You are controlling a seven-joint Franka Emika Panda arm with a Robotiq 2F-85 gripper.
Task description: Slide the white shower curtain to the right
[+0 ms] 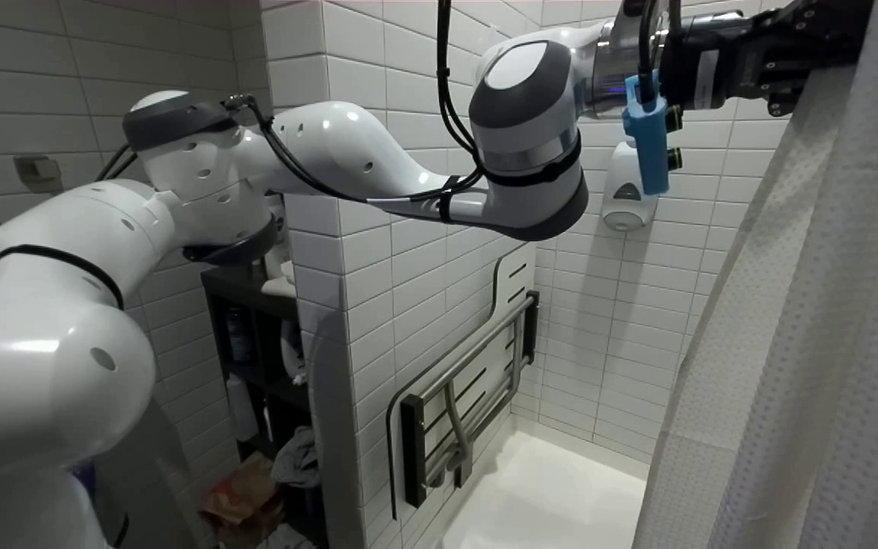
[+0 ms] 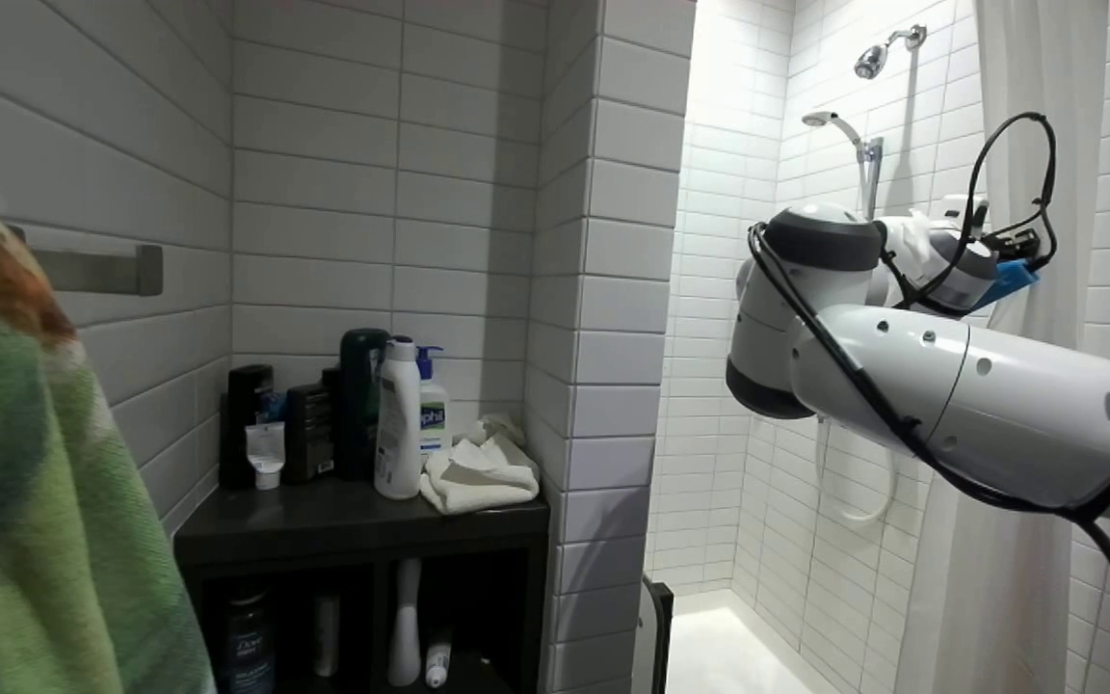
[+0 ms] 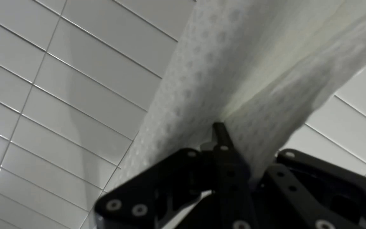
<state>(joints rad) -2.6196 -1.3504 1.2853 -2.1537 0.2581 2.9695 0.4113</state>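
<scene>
My gripper is pinching a gathered fold of the white shower curtain, its dark fingers lying close together with the cloth running into the narrow gap between them; how much fabric is sitting between the tips I cannot tell. In the wrist view the curtain is spreading out from my grip in two dotted folds with a paler crease between, white tiles showing on either side. In an exterior view a blue casing is hanging just behind the gripper from my white arm, and the curtain is filling the right side, its edge slanting from my grip down and leftward toward the pale shower floor. Partly behind the casing, a white dispenser is hanging on the tiled wall, and a slotted seat is resting folded against the partition. In an exterior view the curtain is hanging in tall folds behind my arm, near a shower head and a hand shower. Well apart from me, a dark shelf is carrying bottles and a crumpled white cloth, and a green towel is hanging.
</scene>
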